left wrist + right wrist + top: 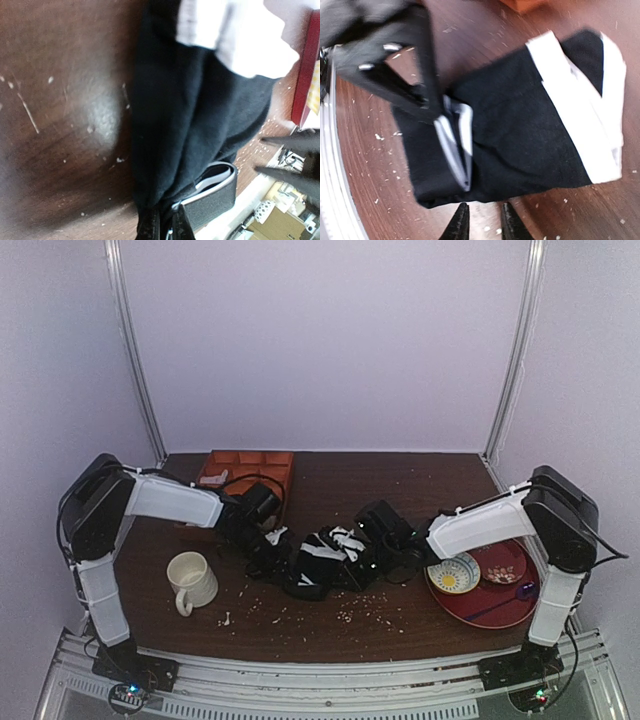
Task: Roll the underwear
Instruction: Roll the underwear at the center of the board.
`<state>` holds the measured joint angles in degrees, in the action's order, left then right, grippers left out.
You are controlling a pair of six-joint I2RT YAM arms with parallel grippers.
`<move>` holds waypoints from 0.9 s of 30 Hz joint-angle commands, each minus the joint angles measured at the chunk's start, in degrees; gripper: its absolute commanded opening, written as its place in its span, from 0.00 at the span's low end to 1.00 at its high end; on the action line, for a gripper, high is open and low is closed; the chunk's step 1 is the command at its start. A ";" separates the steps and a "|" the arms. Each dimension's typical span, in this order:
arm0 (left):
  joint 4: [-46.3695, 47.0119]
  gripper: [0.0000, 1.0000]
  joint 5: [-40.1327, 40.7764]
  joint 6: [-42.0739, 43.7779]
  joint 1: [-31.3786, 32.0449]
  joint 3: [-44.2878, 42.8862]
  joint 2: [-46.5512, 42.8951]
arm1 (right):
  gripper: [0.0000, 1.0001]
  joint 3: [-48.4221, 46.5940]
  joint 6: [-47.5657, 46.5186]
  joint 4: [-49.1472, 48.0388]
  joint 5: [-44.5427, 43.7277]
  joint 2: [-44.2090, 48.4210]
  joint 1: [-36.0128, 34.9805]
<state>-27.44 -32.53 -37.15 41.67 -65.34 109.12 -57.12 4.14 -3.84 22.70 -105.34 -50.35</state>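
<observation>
Left pincer (165, 225) pinching black underwear (200, 130)

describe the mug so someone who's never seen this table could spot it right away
Start at the dark wooden table and go to its near left part, beside the left arm. The mug stands there alone among crumbs, cream-coloured with a handle, unlike the black underwear at the middle.

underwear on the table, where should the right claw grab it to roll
Take the underwear at its near black folded edge, coming low from the right claw side. That edge lies flat and free; the left claw pinches the other end.
</observation>
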 commanded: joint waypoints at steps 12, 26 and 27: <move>-3.94 0.00 -2.55 -2.03 0.00 -2.16 2.25 | 0.25 -4.07 -15.36 2.99 -25.03 1.60 -15.96; -2.56 0.00 -3.17 -2.81 0.11 -0.76 1.80 | 0.28 -8.89 -20.67 3.48 -27.88 -4.91 -17.94; -2.53 0.00 -3.26 -2.84 0.10 -0.80 1.75 | 0.28 -9.06 -20.81 3.48 -28.14 -5.34 -17.94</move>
<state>-30.33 -34.76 -39.22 41.67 -66.94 110.69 -64.42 -14.85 -1.32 -3.05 -108.90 -67.70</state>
